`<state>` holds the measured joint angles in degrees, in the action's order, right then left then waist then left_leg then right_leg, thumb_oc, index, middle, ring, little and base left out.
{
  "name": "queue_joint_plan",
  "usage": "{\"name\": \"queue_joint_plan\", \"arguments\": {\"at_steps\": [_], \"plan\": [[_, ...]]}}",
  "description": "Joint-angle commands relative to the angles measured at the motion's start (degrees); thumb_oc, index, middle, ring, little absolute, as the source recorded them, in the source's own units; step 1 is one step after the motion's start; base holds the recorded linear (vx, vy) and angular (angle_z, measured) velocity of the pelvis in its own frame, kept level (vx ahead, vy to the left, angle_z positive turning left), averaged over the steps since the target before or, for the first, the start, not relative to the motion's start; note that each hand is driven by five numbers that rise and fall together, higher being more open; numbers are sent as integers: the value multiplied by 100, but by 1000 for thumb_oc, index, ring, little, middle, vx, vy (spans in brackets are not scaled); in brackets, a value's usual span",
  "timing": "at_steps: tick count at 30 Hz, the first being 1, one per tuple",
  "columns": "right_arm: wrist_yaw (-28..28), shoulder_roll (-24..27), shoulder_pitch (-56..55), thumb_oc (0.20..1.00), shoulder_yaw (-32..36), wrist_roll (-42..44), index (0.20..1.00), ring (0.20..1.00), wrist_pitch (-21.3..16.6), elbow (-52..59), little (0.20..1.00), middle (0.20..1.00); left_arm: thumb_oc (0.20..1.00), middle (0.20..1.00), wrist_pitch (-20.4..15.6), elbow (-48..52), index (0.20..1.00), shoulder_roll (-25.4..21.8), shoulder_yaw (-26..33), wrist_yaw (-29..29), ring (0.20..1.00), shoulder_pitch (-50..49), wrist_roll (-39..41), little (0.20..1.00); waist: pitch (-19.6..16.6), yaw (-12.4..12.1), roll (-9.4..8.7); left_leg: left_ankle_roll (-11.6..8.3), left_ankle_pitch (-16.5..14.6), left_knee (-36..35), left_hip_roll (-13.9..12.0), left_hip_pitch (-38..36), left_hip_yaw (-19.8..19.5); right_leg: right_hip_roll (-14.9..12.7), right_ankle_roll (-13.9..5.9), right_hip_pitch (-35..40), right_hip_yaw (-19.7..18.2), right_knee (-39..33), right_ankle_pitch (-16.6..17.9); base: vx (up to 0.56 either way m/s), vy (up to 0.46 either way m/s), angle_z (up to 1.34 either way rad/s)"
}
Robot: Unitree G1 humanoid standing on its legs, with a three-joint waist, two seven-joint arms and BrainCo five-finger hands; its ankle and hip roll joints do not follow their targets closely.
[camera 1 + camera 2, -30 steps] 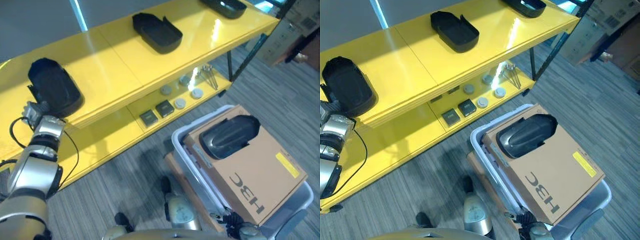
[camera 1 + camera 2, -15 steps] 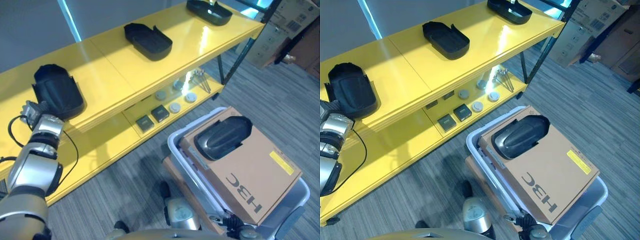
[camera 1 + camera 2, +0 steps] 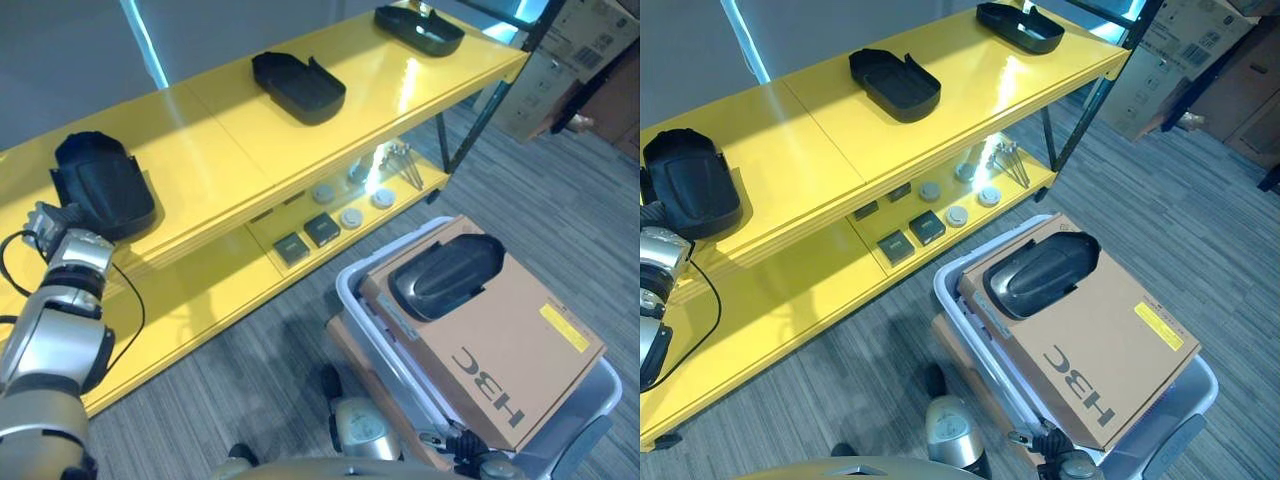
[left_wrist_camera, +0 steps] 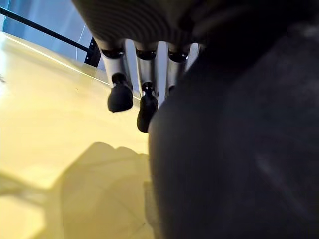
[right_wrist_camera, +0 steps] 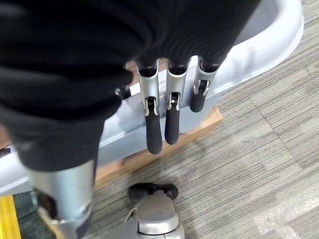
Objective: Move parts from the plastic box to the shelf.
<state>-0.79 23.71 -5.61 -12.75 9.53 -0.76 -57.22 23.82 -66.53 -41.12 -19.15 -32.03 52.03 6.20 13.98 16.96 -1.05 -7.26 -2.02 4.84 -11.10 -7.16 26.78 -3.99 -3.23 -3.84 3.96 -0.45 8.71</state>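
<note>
- A black moulded plastic shell part [image 3: 100,185] lies at the left end of the yellow metal shelf's [image 3: 240,150] top deck, hollow side up; two more black shells [image 3: 298,86] [image 3: 418,28] lie well apart further along the same deck.
- The left hand [image 3: 48,222] sits at the near end of that first shell; the left wrist view shows its dark-tipped fingers [image 4: 119,94] hanging fairly straight beside the black surface, but whether the thumb holds the rim I cannot tell.
- One dark rounded shell part [image 3: 1040,272] waits on the brown cardboard carton [image 3: 1110,345] that rests across the pale grey plastic box [image 3: 960,300]; it lies dome up.
- The right hand [image 5: 164,119] hangs low beside the box's wall, fingers straight and relaxed, holding nothing.
- The shell looks light, rigid and thin-walled, glossy enough to slip; a pinch on the smooth dome would likely slide off.
- Better purchase is probably at the open rim or the notched end, thumb inside and fingers outside; it seems tough rather than brittle, though the rim could flex if squeezed hard.
</note>
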Motion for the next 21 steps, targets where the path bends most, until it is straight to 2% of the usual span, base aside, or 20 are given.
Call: {"name": "queue_joint_plan", "arguments": {"at_steps": [1,11,15,16,18,21], "plan": [[-53,259,-597,1000,-107,-93,1000,1000,180,-178,1000,1000,1000,1000,-152,-155,1000,-550,70,-82,1000,102,-433,1000,-310,62,-14,261,-473,886,-381,638,-273,-436,-617,31,-305,623,-1026,0,0,0],[-92,303,-599,1000,-64,-97,1000,1000,86,-248,1000,1000,1000,1000,-117,-255,1000,-533,93,-241,1000,72,-290,1000,-253,78,-36,244,-471,941,-400,693,-279,-432,-614,-7,-331,630,-1016,0,0,0],[-80,300,-610,1000,-53,-120,1000,1000,91,-235,1000,1000,1000,1000,-278,-234,1000,-578,174,-241,1000,57,-67,1000,-264,65,-37,236,-461,923,-397,670,-283,-430,-611,22,-325,608,-1009,0,0,0],[-70,294,-638,1000,-52,-132,1000,1000,107,-205,1000,1000,1000,1000,-458,-174,1000,-580,255,-276,1000,50,83,1000,-283,57,-33,234,-457,905,-387,651,-292,-427,-610,46,-324,593,-1010,0,0,0],[-55,280,-660,1000,-38,-162,1000,1000,94,-212,1000,1000,1000,1000,-562,-101,1000,-588,298,-242,1000,68,109,1000,-300,51,-29,235,-457,904,-388,632,-289,-431,-610,66,-317,591,-1011,33,12,1],[-77,295,-688,1000,2,-212,1000,1000,107,-193,1000,1000,1000,1000,-374,119,1000,-619,259,-124,1000,121,130,1000,-320,30,-4,240,-463,905,-393,624,-303,-448,-630,80,-294,603,-1017,11,5,0]]}}
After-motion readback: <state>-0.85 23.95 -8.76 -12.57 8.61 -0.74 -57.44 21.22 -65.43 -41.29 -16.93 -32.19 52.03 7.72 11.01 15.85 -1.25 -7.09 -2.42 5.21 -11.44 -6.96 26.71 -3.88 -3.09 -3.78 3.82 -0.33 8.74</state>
